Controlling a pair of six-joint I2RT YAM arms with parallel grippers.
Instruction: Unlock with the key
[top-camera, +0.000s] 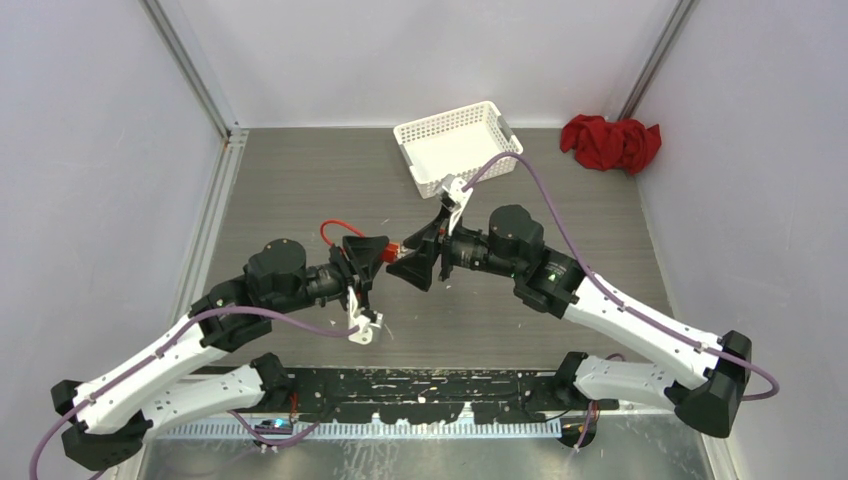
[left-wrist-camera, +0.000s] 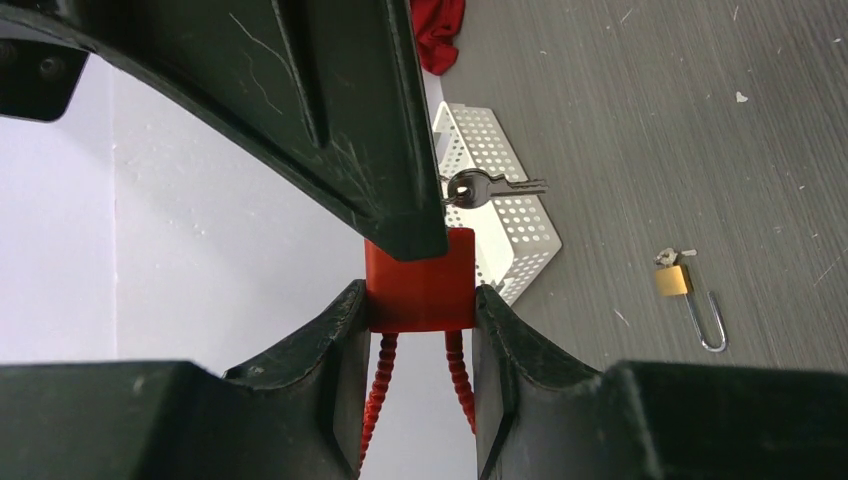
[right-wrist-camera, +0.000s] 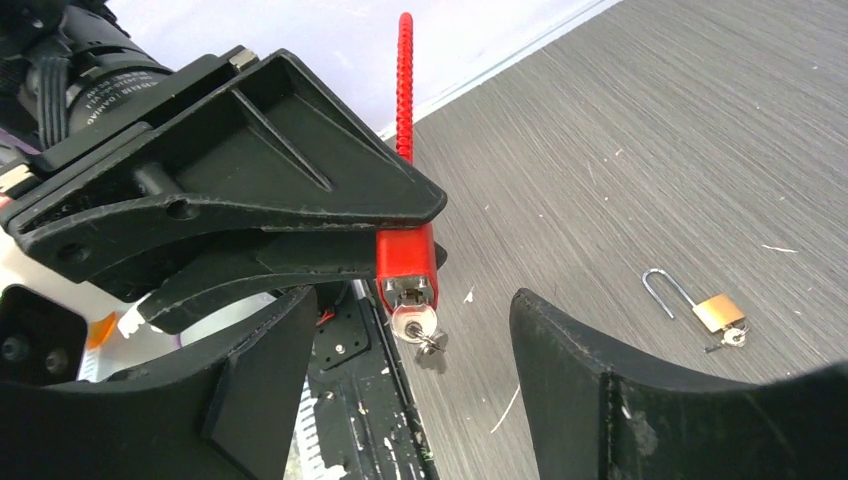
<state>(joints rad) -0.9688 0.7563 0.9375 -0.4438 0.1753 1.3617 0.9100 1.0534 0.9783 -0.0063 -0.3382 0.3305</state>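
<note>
Both arms raised, nose to nose
Red lock (left-wrist-camera: 420, 285) is clamped by left gripper (top-camera: 375, 250); its key (right-wrist-camera: 414, 322) is straddled by right gripper's (right-wrist-camera: 415, 300) parted jaws.

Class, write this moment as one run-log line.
left gripper: shut on red lock | key: in lock | right gripper: open around key

Left arm (top-camera: 170, 360): white shells, black joints.
Right arm (top-camera: 640, 322): same colours, small green light.
Cables (top-camera: 545, 190): purple, one along each arm.
Gripper fingers (left-wrist-camera: 545, 390): black, curved.
</note>
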